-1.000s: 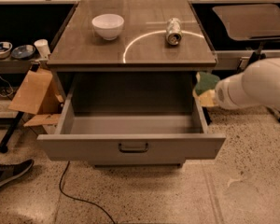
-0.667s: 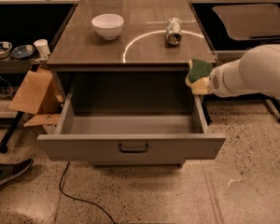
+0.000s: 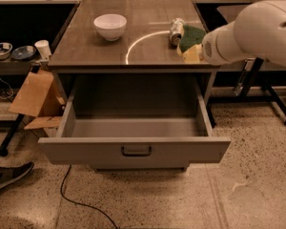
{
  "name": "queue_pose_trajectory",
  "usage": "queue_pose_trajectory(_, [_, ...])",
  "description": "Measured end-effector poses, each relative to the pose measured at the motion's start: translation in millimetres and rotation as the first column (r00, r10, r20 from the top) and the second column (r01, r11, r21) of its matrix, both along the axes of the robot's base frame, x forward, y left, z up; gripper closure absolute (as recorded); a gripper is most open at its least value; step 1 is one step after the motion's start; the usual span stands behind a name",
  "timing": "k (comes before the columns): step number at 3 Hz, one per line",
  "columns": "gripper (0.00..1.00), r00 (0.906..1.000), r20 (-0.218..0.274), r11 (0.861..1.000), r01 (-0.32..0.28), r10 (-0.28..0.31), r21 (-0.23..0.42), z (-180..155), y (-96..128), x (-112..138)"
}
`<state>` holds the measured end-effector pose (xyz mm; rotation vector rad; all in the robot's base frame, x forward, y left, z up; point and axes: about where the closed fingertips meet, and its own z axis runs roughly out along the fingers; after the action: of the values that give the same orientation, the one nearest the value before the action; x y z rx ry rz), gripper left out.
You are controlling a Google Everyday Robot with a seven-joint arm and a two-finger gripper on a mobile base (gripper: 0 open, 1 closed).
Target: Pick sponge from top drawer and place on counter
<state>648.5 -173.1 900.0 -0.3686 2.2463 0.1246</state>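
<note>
Comparing with a second ago, we see the gripper (image 3: pixel 198 51) has swung up from beside the right wall of the top drawer (image 3: pixel 133 149) to the right front corner of the counter (image 3: pixel 100 51). The sponge (image 3: pixel 190 41) has ridden along at its tip, so we judge the pincer clamped on it, though the arm's white shell hides most of it. The sponge now hangs dark face up just beside the drink can (image 3: pixel 176 30), clear of the open drawer, and we reckon carrying it farther back, lowering and release remain.
</note>
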Motion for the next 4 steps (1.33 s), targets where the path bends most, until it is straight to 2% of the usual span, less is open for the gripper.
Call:
queue_pose_trajectory(1, [1.0, 0.9997, 0.021, 1.0, -0.011, 0.011, 0.005, 34, 5, 42])
queue_pose_trajectory(2, [1.0, 1.0, 0.001, 1.0, 0.005, -0.005, 0.003, 45, 23, 93])
queue_pose_trajectory(3, [1.0, 0.997, -0.056, 0.999, 0.052, -0.053, -0.012, 35, 41, 145])
queue_pose_trajectory(4, [1.0, 0.9983, -0.01, 0.998, 0.058, -0.058, 0.0, 61, 42, 157])
